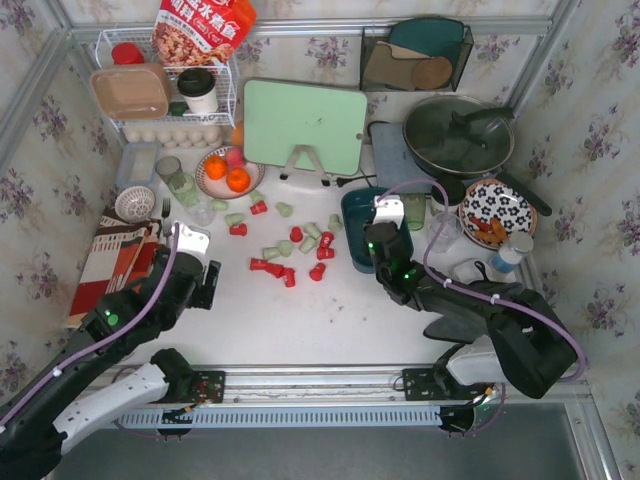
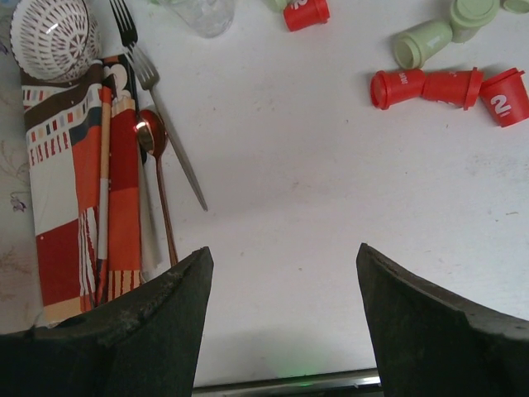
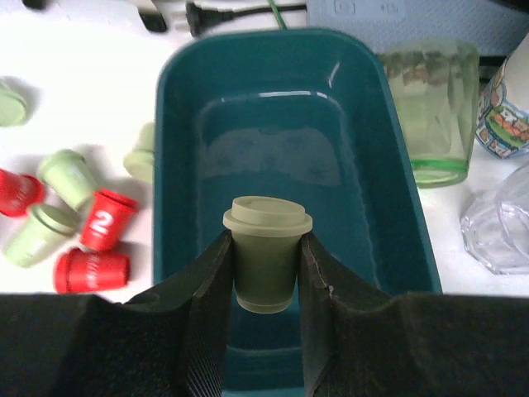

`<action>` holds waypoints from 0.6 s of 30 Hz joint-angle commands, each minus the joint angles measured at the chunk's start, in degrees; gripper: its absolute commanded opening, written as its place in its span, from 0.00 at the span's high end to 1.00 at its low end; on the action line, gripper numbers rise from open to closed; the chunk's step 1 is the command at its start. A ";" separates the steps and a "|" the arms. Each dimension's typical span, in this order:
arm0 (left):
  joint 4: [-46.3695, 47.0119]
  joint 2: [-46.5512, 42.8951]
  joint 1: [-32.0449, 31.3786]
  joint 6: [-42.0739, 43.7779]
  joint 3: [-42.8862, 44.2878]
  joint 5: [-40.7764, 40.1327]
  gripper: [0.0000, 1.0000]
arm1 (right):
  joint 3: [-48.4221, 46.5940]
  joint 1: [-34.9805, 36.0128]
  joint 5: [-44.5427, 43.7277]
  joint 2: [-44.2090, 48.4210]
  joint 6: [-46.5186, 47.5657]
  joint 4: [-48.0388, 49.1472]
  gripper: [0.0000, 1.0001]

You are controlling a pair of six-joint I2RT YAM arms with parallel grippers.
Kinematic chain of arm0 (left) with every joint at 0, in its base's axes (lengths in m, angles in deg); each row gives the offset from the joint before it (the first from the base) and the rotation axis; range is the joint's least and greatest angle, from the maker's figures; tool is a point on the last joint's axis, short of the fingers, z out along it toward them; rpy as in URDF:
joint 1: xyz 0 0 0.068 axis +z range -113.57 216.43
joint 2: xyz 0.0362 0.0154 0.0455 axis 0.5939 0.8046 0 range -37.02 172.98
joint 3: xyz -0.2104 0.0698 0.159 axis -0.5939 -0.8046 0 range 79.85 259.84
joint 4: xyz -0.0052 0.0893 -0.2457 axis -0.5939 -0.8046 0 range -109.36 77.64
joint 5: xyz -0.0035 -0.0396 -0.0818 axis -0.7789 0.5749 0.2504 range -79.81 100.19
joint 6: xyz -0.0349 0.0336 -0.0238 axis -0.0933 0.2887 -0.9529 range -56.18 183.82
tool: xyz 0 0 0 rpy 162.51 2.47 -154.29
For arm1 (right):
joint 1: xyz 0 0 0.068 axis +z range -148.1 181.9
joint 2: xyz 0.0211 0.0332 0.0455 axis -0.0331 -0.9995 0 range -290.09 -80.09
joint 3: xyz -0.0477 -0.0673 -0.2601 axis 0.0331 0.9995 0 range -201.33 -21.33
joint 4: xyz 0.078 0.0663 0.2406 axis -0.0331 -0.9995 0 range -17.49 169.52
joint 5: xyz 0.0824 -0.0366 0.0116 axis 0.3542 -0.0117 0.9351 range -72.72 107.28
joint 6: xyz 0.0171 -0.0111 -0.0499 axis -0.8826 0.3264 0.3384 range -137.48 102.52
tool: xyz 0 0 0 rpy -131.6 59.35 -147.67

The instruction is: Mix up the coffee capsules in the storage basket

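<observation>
**One green pod over the tub, the rest scattered on the table**

Over on the right, the right gripper [image 3: 264, 244] has its two fingers clamped on a pale green capsule [image 3: 264, 260]. The pod is upright, lid on top, with a pad pressing each side of its body. It hangs inside the outline of the teal storage basket [image 3: 165, 149], over the middle. It hangs clear of the floor of the tub. From above, the basket [image 1: 352, 225] sits right of centre, with the gripper over its middle.

Just beyond the basket's right wall stands a green glass [image 3: 430, 107].

Left of the tub, the loose capsules [image 1: 290, 250] lie across the middle of the white table [image 1: 320, 310], red and pale green together, most of them on their sides. One red capsule marked 2 [image 3: 103, 219] lies just beside the basket's left wall, leaning against another red one.

Now the left side: the left gripper [image 2: 281, 256] hangs over bare tabletop, fingers well apart, nothing between them. Left of it lie a fork [image 2: 157, 99] and a copper-coloured spoon [image 2: 153, 136], along the edge of a patterned cloth [image 2: 74, 182]. A row of red capsules [image 2: 446, 87] lies far right of it, well apart from the fingers.
</observation>
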 commanded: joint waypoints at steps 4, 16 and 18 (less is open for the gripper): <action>1.81 4.61 4.51 1.01 1.18 3.47 0.27 | 7.14 -2.08 3.28 -2.31 4.64 16.39 0.87; 4.67 8.70 8.84 -8.48 1.45 9.71 0.27 | 1.04 -3.58 11.98 -10.27 -2.94 7.03 0.68; 10.81 9.75 8.84 -10.19 -1.43 12.81 0.27 | 0.63 -4.26 13.27 -10.56 -4.09 5.87 0.63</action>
